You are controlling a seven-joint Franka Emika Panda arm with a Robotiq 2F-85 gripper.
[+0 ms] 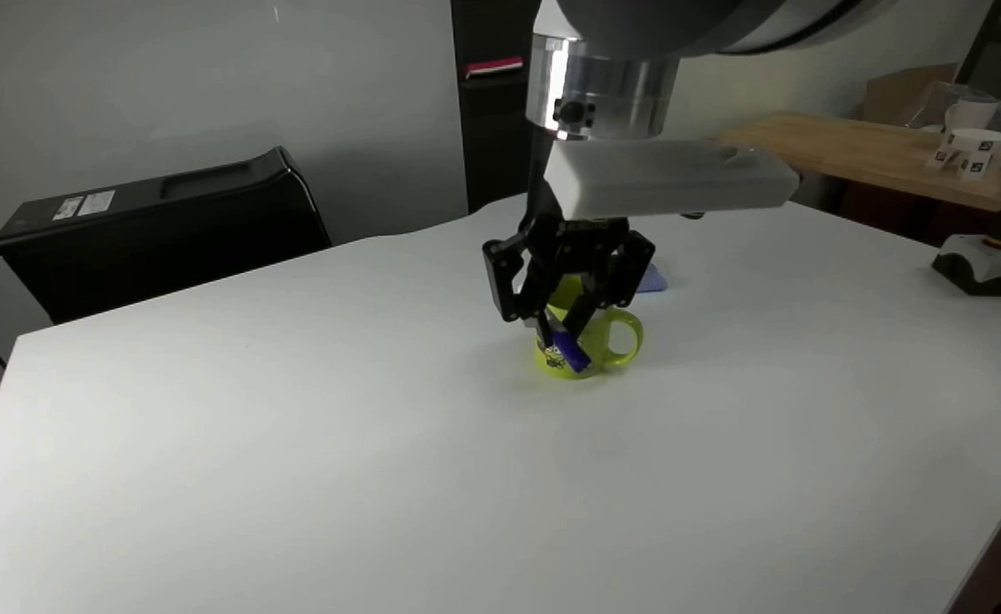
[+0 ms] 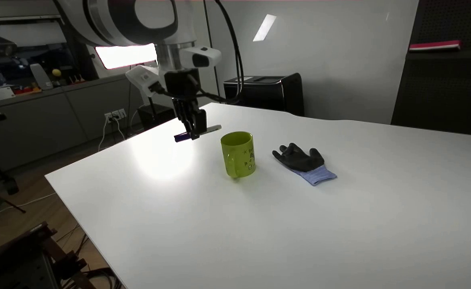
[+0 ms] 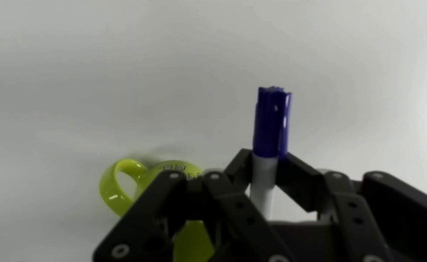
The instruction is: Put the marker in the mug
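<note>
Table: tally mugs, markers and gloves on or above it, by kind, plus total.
Mug: 1, lime-green, upright on the table
Marker: 1, white and blue, held in the gripper
Glove: 1, black and blue, on the table
Total: 3

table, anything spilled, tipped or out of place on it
Only the glove seems a bit stray: it lies beside the mug, apart from it, with no evident part in the task. The mug stands upright, and no spill shows on the table. The gripper holds the marker.
</note>
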